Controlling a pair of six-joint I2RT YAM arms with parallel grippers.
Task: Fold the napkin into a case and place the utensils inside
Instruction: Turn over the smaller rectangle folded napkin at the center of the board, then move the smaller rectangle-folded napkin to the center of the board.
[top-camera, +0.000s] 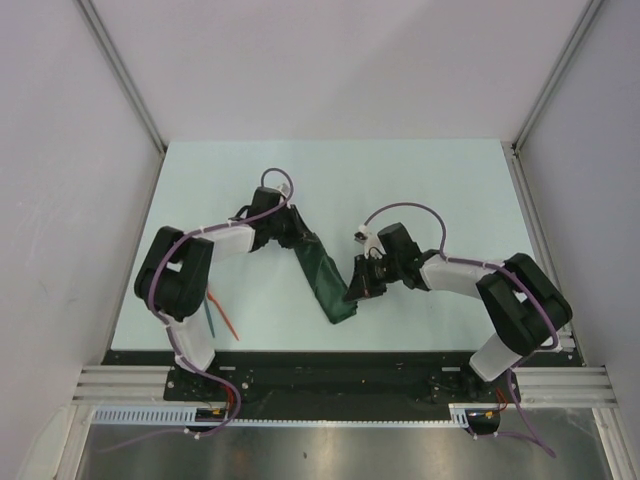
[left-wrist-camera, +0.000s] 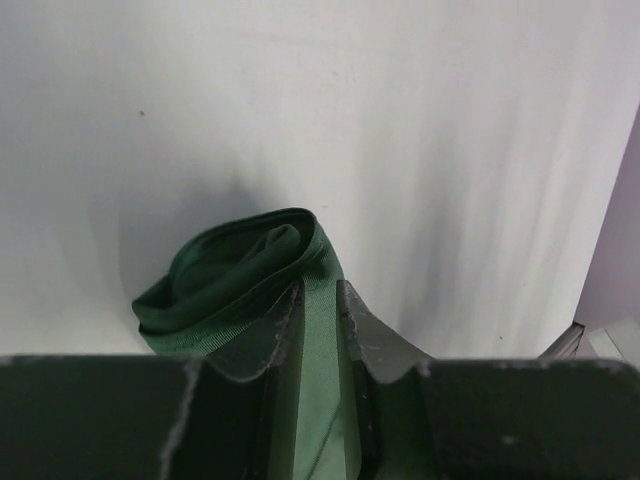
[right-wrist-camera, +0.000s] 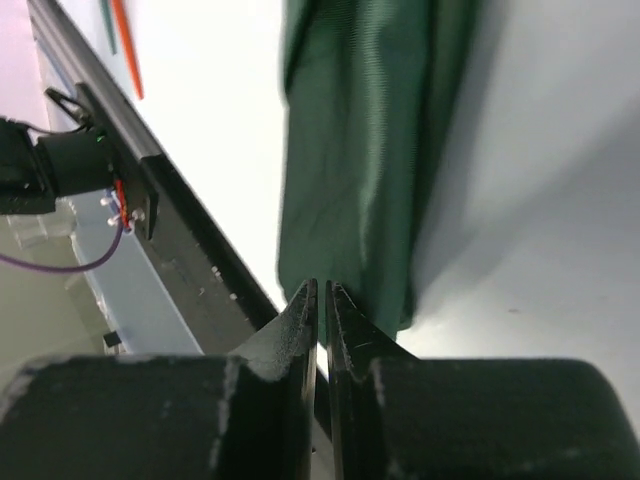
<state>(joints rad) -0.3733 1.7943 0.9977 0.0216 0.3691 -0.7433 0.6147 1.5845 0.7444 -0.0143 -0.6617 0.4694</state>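
The dark green napkin (top-camera: 325, 278) is folded into a narrow strip that runs diagonally across the table's middle. My left gripper (top-camera: 296, 233) is shut on its far upper end, and the cloth (left-wrist-camera: 240, 270) bunches in a roll just past the fingertips (left-wrist-camera: 285, 310). My right gripper (top-camera: 356, 286) sits at the strip's near right edge. Its jaws are pressed almost together on the edge of the cloth (right-wrist-camera: 350, 150). The orange-red utensil (top-camera: 226, 320) and the teal utensil (top-camera: 210, 318) lie side by side near the left arm's base. Both also show in the right wrist view (right-wrist-camera: 128, 50).
A black rail (top-camera: 330, 358) and aluminium frame run along the table's near edge, close to the strip's lower end. White walls with metal posts (top-camera: 130, 90) enclose the pale table (top-camera: 420, 180) on three sides.
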